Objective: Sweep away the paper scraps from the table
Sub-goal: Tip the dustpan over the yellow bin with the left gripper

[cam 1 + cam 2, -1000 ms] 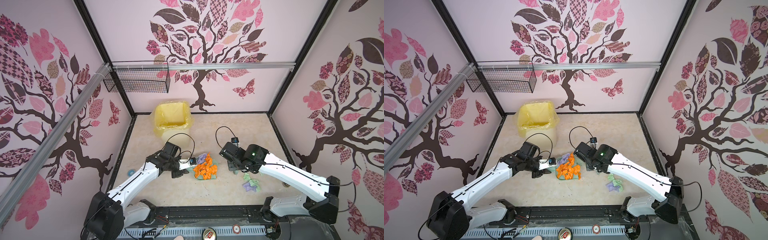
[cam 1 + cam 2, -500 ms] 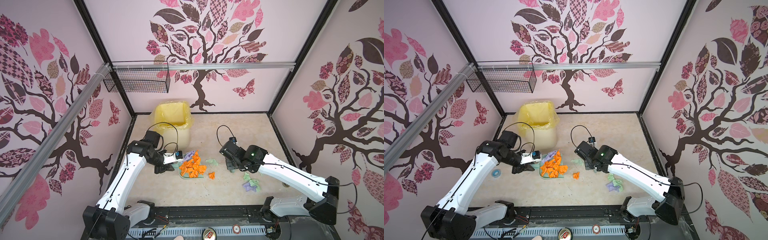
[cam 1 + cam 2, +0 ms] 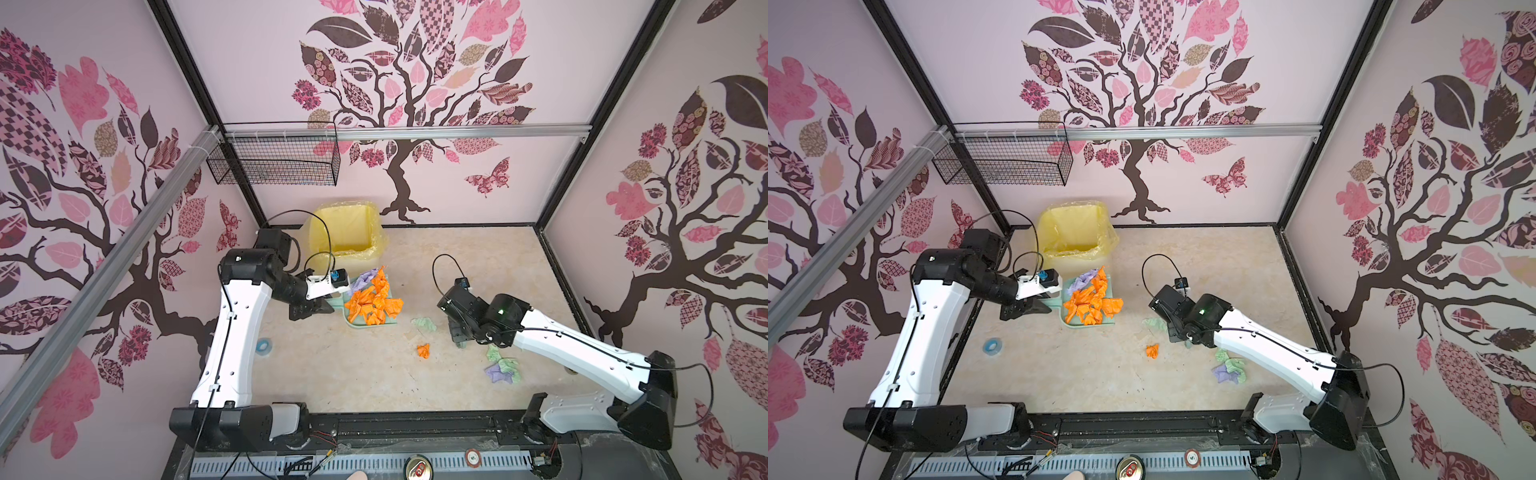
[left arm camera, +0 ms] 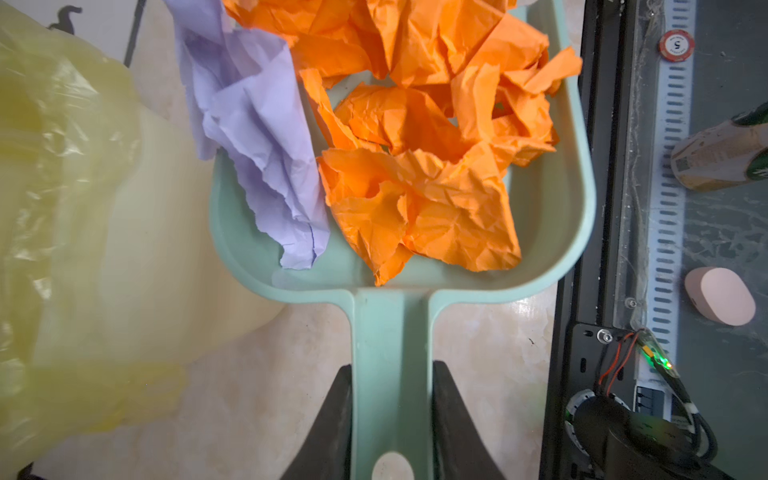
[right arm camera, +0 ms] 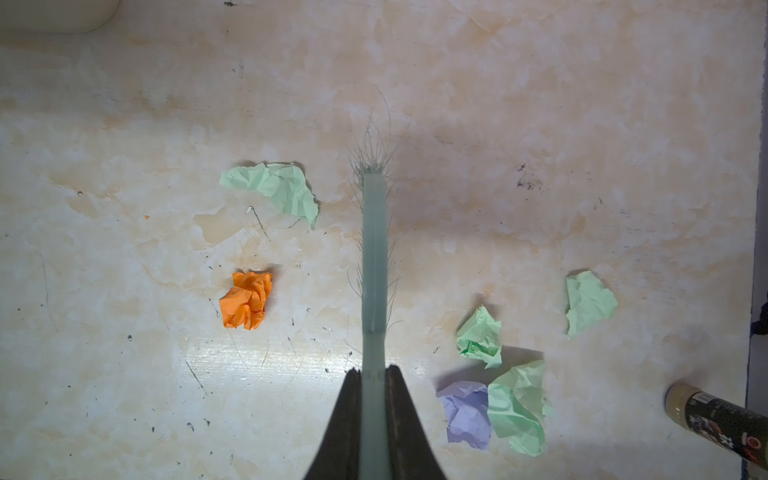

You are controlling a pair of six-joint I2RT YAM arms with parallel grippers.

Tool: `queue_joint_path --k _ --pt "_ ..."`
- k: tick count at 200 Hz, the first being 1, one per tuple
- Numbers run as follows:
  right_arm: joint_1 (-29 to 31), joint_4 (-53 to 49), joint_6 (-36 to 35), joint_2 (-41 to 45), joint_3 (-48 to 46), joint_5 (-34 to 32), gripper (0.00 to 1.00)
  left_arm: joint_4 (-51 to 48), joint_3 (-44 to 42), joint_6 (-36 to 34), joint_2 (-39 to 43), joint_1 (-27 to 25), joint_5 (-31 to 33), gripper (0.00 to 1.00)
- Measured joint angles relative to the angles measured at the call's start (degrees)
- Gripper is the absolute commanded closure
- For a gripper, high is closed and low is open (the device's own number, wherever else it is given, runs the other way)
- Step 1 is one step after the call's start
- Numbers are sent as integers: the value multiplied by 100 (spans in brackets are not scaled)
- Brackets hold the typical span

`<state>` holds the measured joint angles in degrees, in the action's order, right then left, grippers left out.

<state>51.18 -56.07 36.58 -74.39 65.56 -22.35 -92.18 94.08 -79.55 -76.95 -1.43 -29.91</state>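
A dustpan (image 3: 365,326) heaped with paper scraps (image 3: 372,301) is held just beside the yellow-lined bin (image 3: 374,245) at the back left of the table (image 3: 374,386), as seen in both top views. Only in the left wrist view is the grip made plain: the left claw (image 4: 390,374) is pinched narrow on the dustpan's flat handle, one finger pressed to each side. The load is shown there as crumpled orange wads, with one lilac sheet draped over the rim on the bin's side.

In the right wrist view the right claw (image 5: 374,374) is seen clamped tight on the thin handle of a brush (image 5: 374,249), its bristles splayed over the table. In the top views that brush is largely hidden under the arm.

Loose scraps are left on the table. An orange wad (image 3: 423,350) and a pale green one (image 3: 424,323) are seen on one side of the brush. Three green and one lilac (image 5: 465,411) are seen on the other, toward the black frame (image 3: 557,270). Wide bare surface is left toward the back wall, and a blue tape roll (image 3: 262,345) is seen near the left edge.
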Motion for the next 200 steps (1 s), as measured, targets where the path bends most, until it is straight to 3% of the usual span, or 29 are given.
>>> queue_joint_path --k 60,200 --pt "0 236 -66 0 -197 116 100 -144 1600 -107 -984 221 -210 100" --pt "-11 765 -61 249 -863 345 100 -179 3849 282 -2850 490 -74 100"
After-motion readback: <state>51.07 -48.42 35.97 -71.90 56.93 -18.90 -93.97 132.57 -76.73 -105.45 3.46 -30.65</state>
